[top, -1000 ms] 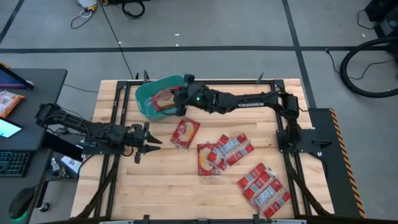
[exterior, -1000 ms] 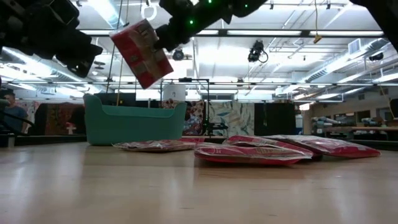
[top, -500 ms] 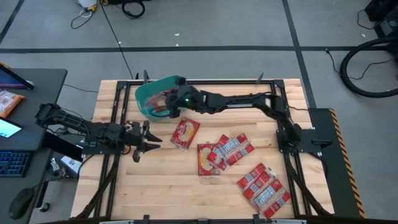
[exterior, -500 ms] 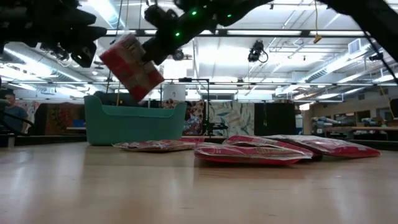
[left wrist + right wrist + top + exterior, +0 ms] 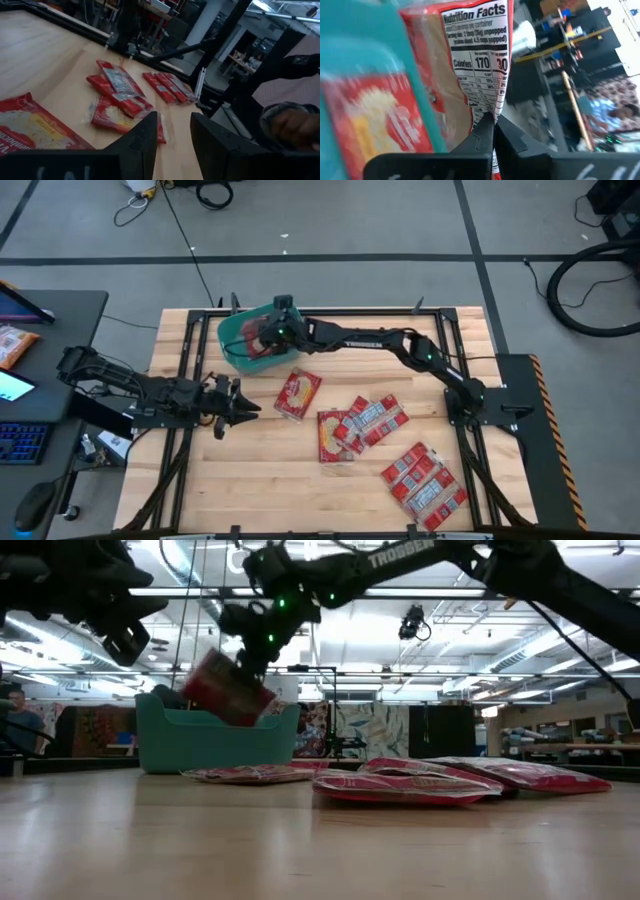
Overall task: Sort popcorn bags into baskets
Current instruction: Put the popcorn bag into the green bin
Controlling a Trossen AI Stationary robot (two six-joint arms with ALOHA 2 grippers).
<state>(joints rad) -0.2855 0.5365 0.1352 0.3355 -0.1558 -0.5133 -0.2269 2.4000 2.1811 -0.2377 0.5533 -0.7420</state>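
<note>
The teal basket [image 5: 232,340] stands at the table's far left; in the low view its wall [image 5: 215,740] faces me. My right gripper [image 5: 268,332] reaches over it, shut on one red popcorn bag [image 5: 228,690] whose printed back [image 5: 475,50] fills the right wrist view. Another bag [image 5: 375,120] lies inside the basket. Several popcorn bags lie flat on the table: one [image 5: 298,393] near the basket, a pile [image 5: 360,423] mid-table, more [image 5: 425,480] at the near right. My left gripper [image 5: 238,408] hovers open at the table's left, holding nothing. My right gripper pinches the bag's edge seam [image 5: 494,114] beside the nutrition panel between its two fingers. The fingers come from the table's right, slanting down. The bag hangs tilted below them, lifted clear of the table, its lower end [image 5: 215,705] level with the basket's rim.
A black metal frame [image 5: 330,312] runs round the tabletop. The left wrist view shows the loose bags [image 5: 120,90] ahead of my open left fingers [image 5: 145,137]. Bare wood lies along the near left [image 5: 260,490]. A desk with a keyboard [image 5: 20,442] stands left of the table.
My right gripper has gone toward the table's left edge and down with the bag, staying over the basket. The bag has sunk from well above the basket to its rim and tipped. My left gripper has rolled a little in place.
</note>
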